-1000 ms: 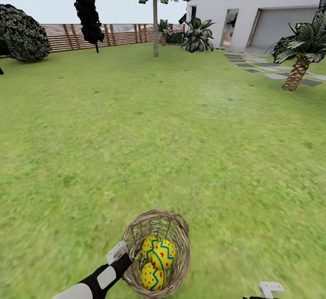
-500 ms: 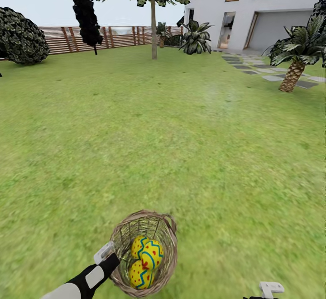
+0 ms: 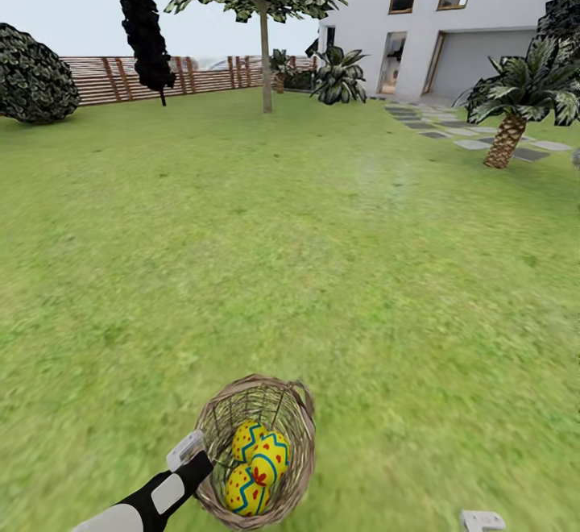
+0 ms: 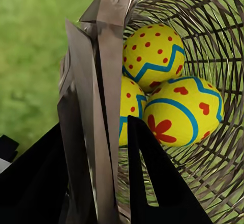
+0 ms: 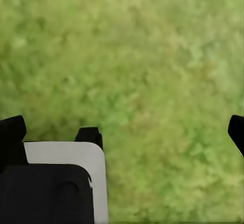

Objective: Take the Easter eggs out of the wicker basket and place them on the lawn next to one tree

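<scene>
The lawn (image 3: 338, 258) spreads wide and green with yellowish patches, running back to a slatted brown fence (image 3: 161, 76) and a white house (image 3: 451, 24) with grey stepping stones (image 3: 451, 133) before it. A tree (image 3: 264, 40) with a pale straight trunk stands far back near the fence, well apart from the basket; a dark conical tree (image 3: 143, 24) and a round shrub (image 3: 32, 74) stand to its left, and a palm (image 3: 509, 117) stands by the paving on the right. The basket (image 3: 294, 411) is at the near edge of the head view, tilted, its rim clamped between the closed fingers of the left end effector (image 3: 196, 455); the left wrist view shows the rim (image 4: 101, 96) pinched there. All three eggs (image 4: 152, 56) lie bunched together inside the basket, touching one another. The right end effector (image 5: 168, 137) hangs over bare grass with its fingers spread wide and nothing between them.
</scene>
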